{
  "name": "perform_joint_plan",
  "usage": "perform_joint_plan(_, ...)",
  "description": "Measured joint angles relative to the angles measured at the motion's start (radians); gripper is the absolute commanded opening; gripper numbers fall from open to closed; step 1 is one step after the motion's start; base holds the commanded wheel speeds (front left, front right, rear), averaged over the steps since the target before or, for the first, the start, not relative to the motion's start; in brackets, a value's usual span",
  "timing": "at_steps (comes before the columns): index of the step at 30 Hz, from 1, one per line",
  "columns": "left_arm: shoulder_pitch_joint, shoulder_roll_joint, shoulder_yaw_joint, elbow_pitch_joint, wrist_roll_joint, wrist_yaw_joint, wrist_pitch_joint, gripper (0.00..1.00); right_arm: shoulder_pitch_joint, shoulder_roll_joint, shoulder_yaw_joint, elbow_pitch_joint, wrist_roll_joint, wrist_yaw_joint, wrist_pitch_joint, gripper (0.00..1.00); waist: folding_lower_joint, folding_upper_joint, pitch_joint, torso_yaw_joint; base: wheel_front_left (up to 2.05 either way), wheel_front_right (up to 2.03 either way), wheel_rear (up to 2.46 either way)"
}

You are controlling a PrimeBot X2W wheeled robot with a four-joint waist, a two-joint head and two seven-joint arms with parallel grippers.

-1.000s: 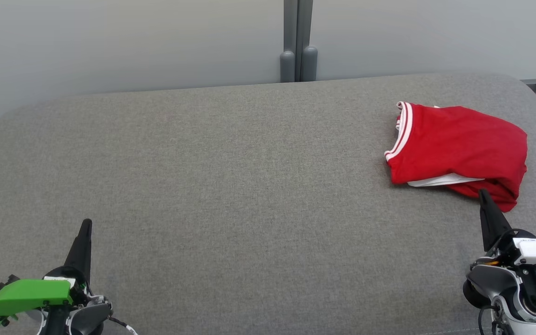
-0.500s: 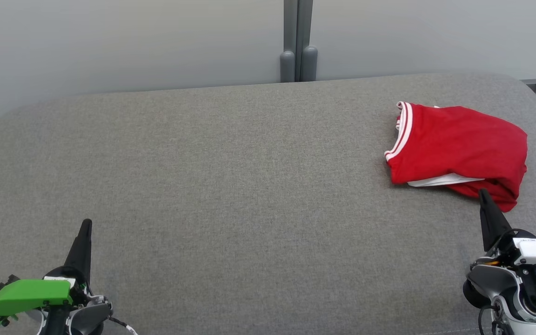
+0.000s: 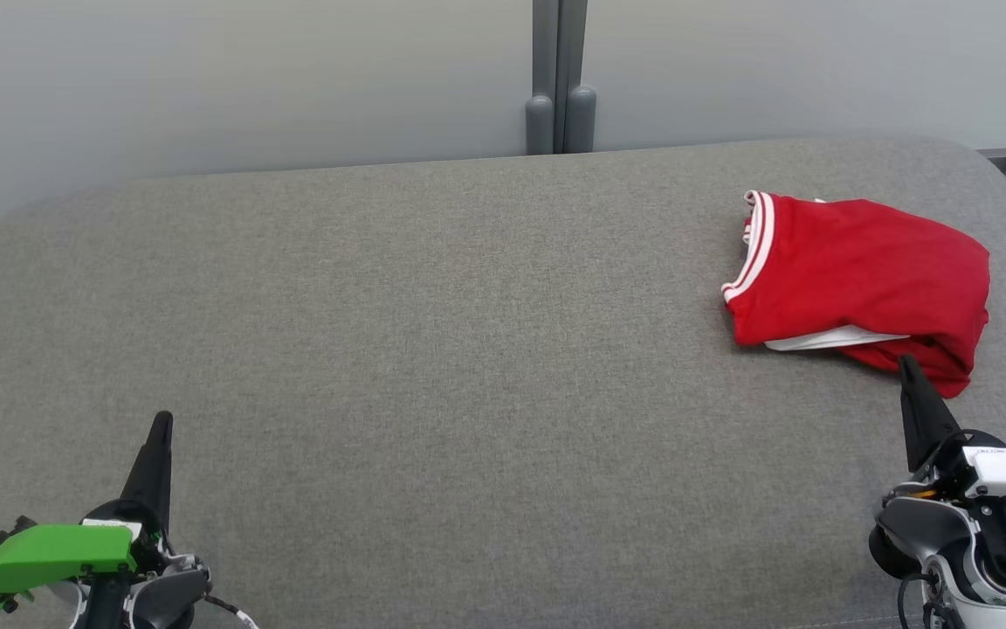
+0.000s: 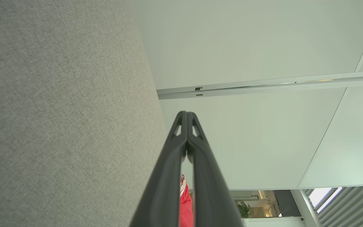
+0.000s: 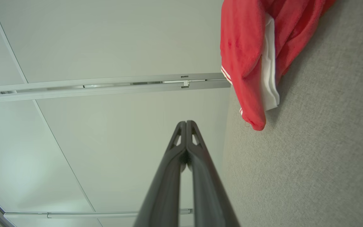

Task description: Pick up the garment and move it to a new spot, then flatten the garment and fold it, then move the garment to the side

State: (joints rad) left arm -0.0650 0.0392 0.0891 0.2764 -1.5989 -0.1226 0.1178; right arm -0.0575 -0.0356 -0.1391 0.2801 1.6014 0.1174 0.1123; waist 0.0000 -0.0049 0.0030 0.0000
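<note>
red garment [image 3: 861,284] sits bunched and roughly folded at about 2 o'clock on the grey bench [image 3: 468,349], with its white-striped trim facing 9 o'clock. it looks light, soft and floppy, so i'd guess it sags the moment it's lifted. best bet is to pinch the near edge at its 6 o'clock, where the layers stack. right claw [image 3: 906,365] is pinched closed just beside that edge. left claw [image 3: 162,421] is closed too, down at 7 o'clock. versus a second ago, nothing's budged.

The left gripper [image 3: 161,423] sits low on one side, the right gripper [image 3: 906,365] on the other — both pinched tight, fingers pointing away from the robot.
</note>
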Motion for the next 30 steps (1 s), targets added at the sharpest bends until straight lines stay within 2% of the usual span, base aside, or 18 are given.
perform_joint_plan(30, 0.0, 0.0, 0.0, 0.0, 0.0, 0.0, 0.0, 0.0, 0.0, 0.0, 0.0, 0.0, 0.0, 0.0, 0.0, 0.0, 0.0, 0.0, 0.0, 0.0, 0.0, 0.0, 0.0)
